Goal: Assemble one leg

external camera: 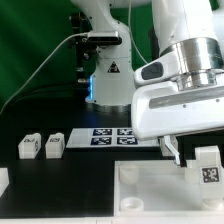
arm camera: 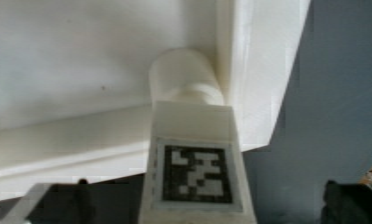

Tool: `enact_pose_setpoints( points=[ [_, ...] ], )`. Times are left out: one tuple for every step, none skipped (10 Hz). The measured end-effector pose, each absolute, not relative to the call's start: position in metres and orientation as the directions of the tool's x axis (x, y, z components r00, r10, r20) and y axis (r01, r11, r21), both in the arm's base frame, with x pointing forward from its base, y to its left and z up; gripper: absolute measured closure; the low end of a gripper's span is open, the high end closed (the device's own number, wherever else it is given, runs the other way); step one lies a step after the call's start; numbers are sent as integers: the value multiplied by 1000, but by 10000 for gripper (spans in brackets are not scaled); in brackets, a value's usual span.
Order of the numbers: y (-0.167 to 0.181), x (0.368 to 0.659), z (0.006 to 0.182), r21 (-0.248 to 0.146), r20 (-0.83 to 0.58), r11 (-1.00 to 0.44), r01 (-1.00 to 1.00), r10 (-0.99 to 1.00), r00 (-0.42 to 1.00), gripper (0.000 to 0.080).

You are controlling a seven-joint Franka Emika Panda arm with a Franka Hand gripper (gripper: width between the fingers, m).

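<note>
One leg (external camera: 207, 170), a small white block with a black-and-white tag, stands upright at the corner of the large white panel (external camera: 150, 186) on the exterior view's right. In the wrist view the leg (arm camera: 201, 165) lies between my dark fingers (arm camera: 46, 203), with its rounded end at the panel's corner (arm camera: 76, 90). My gripper (external camera: 196, 152) is open and straddles the leg, with a gap on each side (arm camera: 204, 203). Two more legs (external camera: 28, 146) (external camera: 54, 144) lie on the black table at the exterior view's left.
The marker board (external camera: 110, 135) lies behind the panel, mid-table. Another white part (external camera: 3, 180) shows at the exterior view's left edge. The robot base (external camera: 105, 75) and cables stand at the back before a green backdrop.
</note>
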State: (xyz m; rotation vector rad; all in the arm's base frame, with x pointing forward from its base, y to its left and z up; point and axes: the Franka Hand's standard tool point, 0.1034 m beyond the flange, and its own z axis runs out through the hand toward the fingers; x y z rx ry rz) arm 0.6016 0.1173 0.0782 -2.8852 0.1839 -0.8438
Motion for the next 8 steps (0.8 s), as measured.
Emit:
enact_pose_setpoints(
  points=[
    [117,602,78,-158,526,-984,-80,-153,836,150],
    [117,602,78,-159,522,-984,-81,-153,839,150],
    [116,603,85,-171,479,-982,-85,-158,864,150],
    [113,606,97,-185,431,-979,-90,-163,888,150],
    [110,612,101,-193,414,-976,-97,-171,894,150],
    [111,613,96,-204,349,-974,-103,-171,922,150],
    [113,612,95,-221,224,-969,-112,-162,961,150],
    [115,615,98,-240,107,-962,-130,-159,981,150]
  ],
)
